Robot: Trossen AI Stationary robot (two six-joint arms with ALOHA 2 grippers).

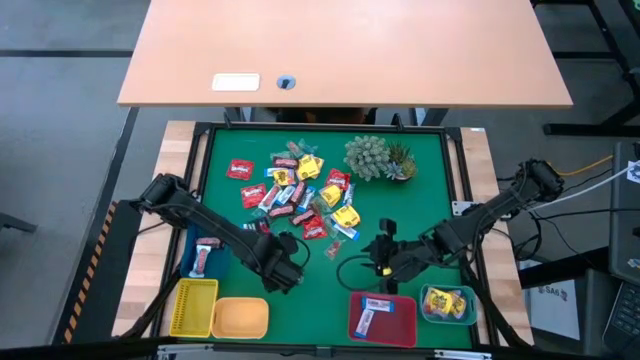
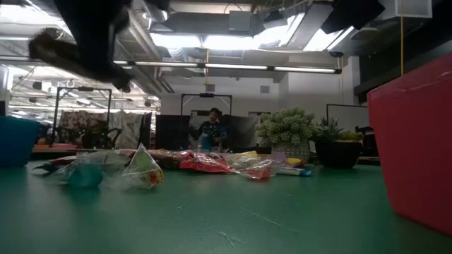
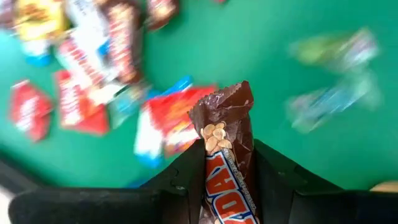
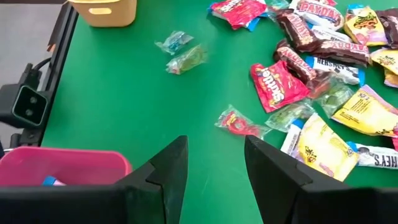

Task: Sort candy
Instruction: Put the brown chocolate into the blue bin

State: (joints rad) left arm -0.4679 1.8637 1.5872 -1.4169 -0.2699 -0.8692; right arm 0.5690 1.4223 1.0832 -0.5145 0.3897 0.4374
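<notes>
A heap of wrapped candy (image 1: 300,195) lies on the green mat (image 1: 420,210) in the middle of the table. My left gripper (image 1: 288,272) hangs over the mat near the heap's near left side, shut on a dark brown candy bar (image 3: 229,143) with red-and-white lettering. My right gripper (image 1: 380,252) stands open over the mat on the heap's near right side, its fingers (image 4: 168,165) apart with nothing between them. A few clear-wrapped sweets (image 4: 180,53) lie loose on the mat. My left gripper pinches the brown bar between its two fingers (image 3: 186,168), which sit on the bar's two long sides. The bar lies along the fingers, and its crimped end (image 3: 227,102) sticks out past the fingertips. The fingers point steeply down, and the bar is clear of the mat.
Small trays stand along the near edge: blue (image 1: 205,255), yellow (image 1: 195,305), orange (image 1: 240,318), red (image 1: 382,318) and green (image 1: 448,305). A spiky green plant (image 1: 378,158) stands at the far right of the mat. Bare mat lies between the heap and the trays.
</notes>
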